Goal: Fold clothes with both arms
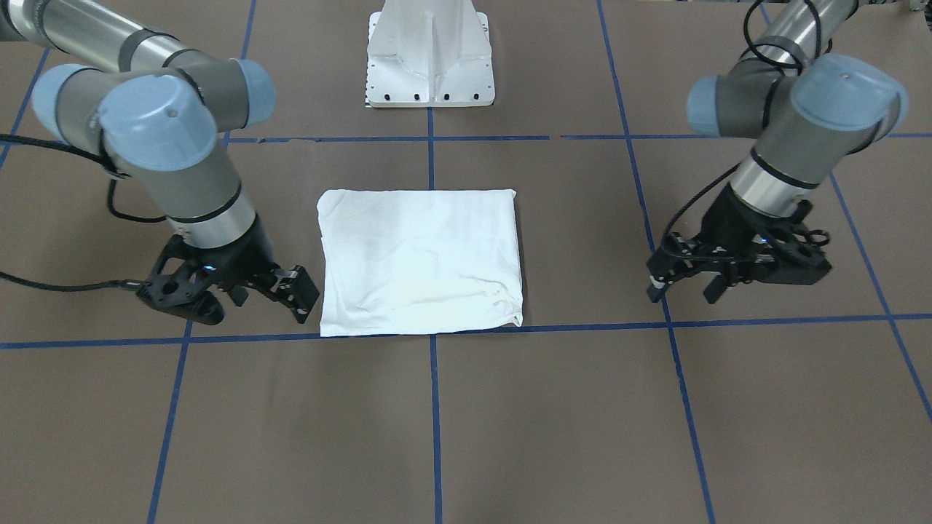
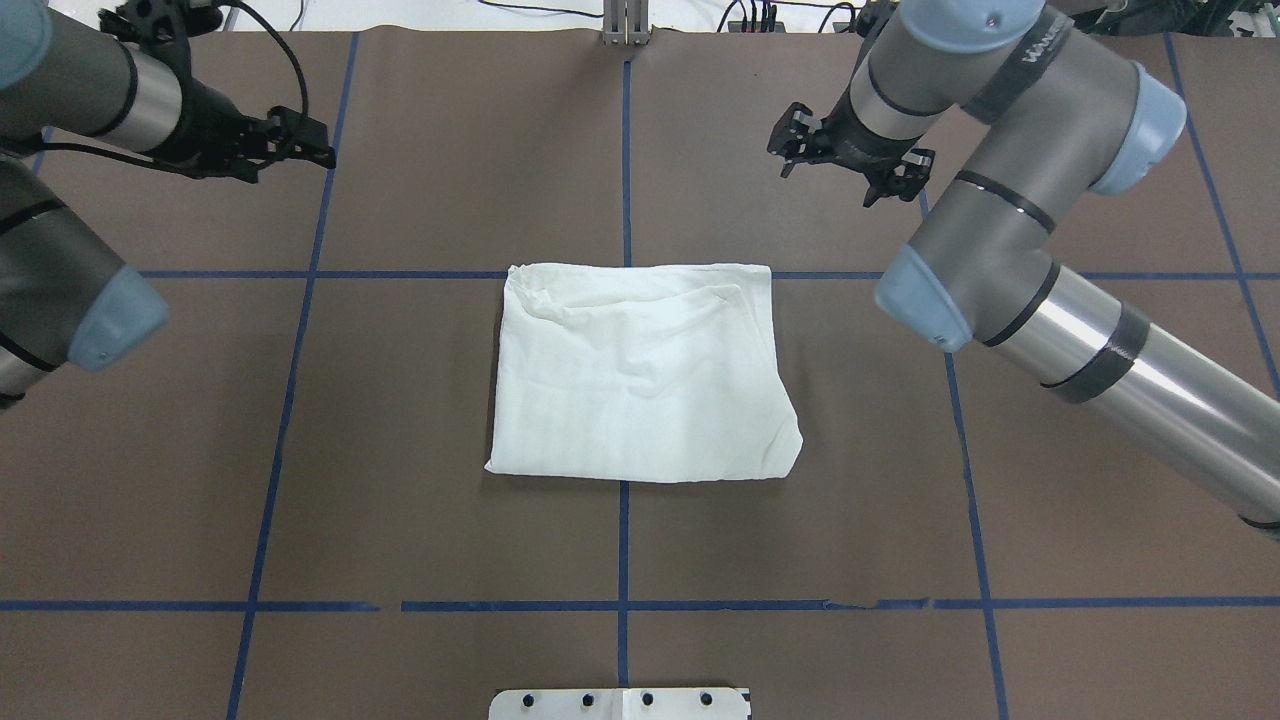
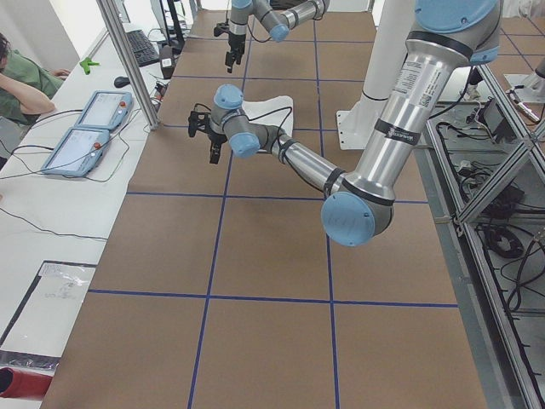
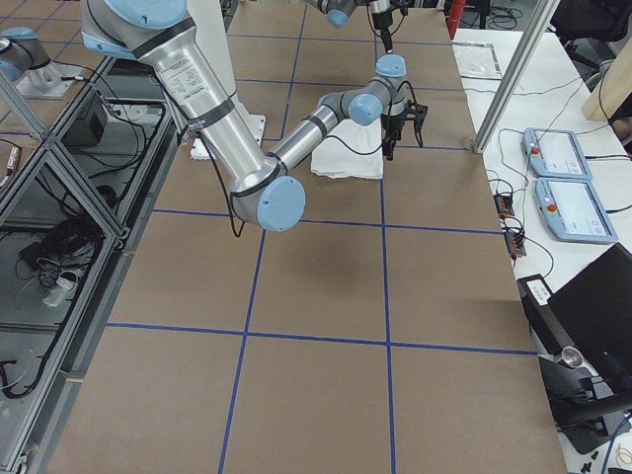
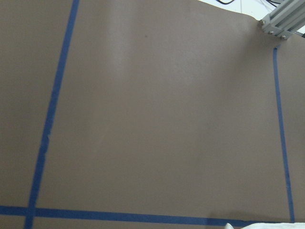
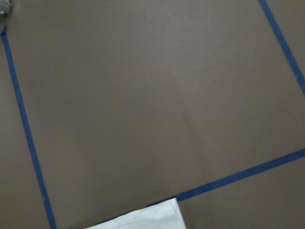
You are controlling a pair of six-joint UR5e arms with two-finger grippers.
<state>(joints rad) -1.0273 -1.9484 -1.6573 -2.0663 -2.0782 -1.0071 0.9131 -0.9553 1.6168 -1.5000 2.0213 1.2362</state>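
Since the T-shirt lies as a compact folded rectangle on the table, folding looks finished; left pincer and right pincer both hang spread apart, empty.

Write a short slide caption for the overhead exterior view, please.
Folded white T-shirt on the brown table; left claw and right claw open, clear of it.

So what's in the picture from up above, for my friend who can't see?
A folded white shirt lies on a brown table with blue lines. The left gripper and the right gripper are open, apart from it.
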